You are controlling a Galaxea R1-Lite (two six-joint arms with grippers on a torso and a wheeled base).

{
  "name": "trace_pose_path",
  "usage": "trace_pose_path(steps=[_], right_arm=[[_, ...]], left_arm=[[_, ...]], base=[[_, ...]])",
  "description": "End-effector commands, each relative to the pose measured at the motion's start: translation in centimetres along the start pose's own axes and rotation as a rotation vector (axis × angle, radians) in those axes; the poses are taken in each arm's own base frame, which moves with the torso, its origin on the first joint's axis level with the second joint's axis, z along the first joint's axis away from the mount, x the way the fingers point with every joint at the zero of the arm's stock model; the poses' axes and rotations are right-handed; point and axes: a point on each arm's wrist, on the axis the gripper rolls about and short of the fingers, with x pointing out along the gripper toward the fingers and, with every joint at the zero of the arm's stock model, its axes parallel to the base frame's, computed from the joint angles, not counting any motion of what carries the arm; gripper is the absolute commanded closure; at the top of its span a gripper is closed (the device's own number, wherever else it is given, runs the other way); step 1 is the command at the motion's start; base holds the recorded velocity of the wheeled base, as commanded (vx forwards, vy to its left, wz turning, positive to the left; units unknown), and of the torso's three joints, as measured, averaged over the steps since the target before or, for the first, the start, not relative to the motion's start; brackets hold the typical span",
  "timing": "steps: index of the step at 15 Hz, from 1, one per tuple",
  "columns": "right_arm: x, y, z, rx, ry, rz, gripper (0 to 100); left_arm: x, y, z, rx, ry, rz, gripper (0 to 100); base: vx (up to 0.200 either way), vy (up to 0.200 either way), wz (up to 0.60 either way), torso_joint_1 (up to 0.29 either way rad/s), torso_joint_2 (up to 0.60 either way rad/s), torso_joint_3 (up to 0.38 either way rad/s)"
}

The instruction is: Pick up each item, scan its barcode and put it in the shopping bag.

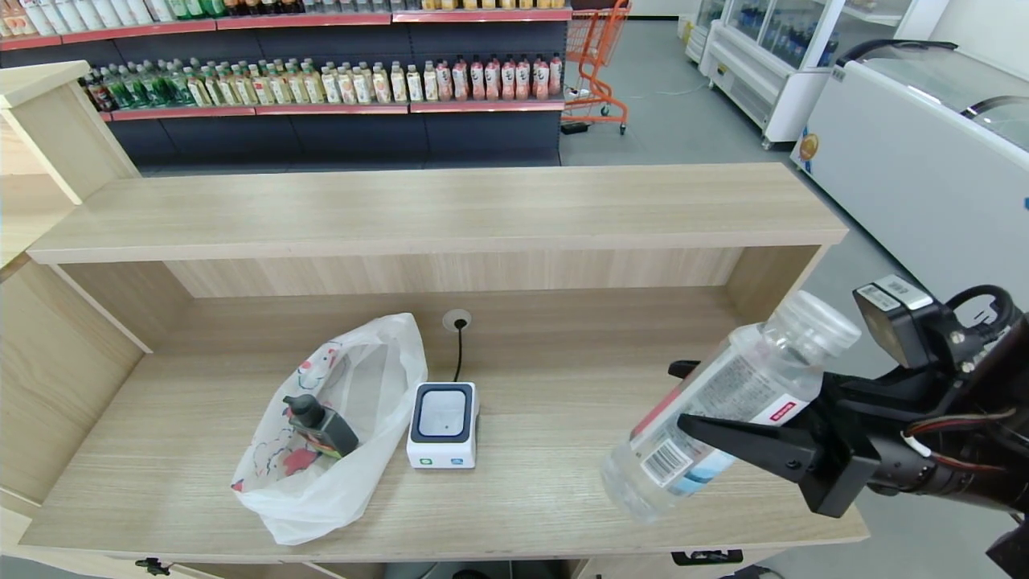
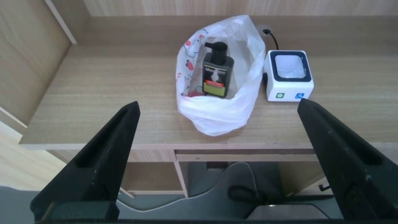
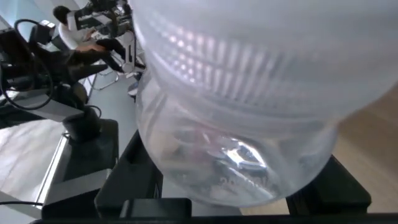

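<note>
My right gripper (image 1: 695, 398) is shut on a clear plastic water bottle (image 1: 723, 402), held tilted above the counter's right end, cap up and away, barcode label facing up. The bottle (image 3: 249, 106) sits close before the right wrist camera. A white barcode scanner (image 1: 443, 424) stands mid-counter, to the left of the bottle. Left of the scanner lies a white plastic shopping bag (image 1: 321, 434) with a dark pump bottle (image 1: 321, 425) in its mouth. My left gripper (image 2: 217, 155) is open, hovering off the counter's front edge, with the bag (image 2: 217, 106), pump bottle (image 2: 216, 70) and scanner (image 2: 288, 74) beyond it.
The wooden counter (image 1: 522, 498) has a raised back ledge (image 1: 434, 209) and side walls. The scanner's black cable (image 1: 459, 354) runs to a grommet at the back. Bare counter lies between scanner and bottle.
</note>
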Motion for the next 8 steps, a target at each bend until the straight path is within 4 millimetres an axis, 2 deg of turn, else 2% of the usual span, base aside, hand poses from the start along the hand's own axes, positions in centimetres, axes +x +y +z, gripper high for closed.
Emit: trace_pose_path(steps=[1, 4, 6, 8], right_arm=[[0.3, 0.8, 0.4, -0.009, -0.013, 0.031, 100], [0.8, 1.0, 1.1, -0.024, -0.031, 0.059, 100], [1.1, 2.4, 1.5, 0.062, -0.035, 0.109, 100], [1.2, 2.6, 1.7, 0.096, -0.039, 0.120, 100]], left_arm=[[0.0, 0.0, 0.0, -0.001, 0.001, 0.001, 0], [0.0, 0.0, 0.0, -0.001, 0.001, 0.000, 0], [0.0, 0.0, 0.0, -0.001, 0.001, 0.000, 0], [0.0, 0.0, 0.0, -0.001, 0.001, 0.000, 0]], base=[[0.000, 0.000, 0.00, 0.000, 0.00, 0.000], [0.000, 0.000, 0.00, 0.000, 0.00, 0.000], [0.000, 0.000, 0.00, 0.000, 0.00, 0.000], [0.000, 0.000, 0.00, 0.000, 0.00, 0.000]])
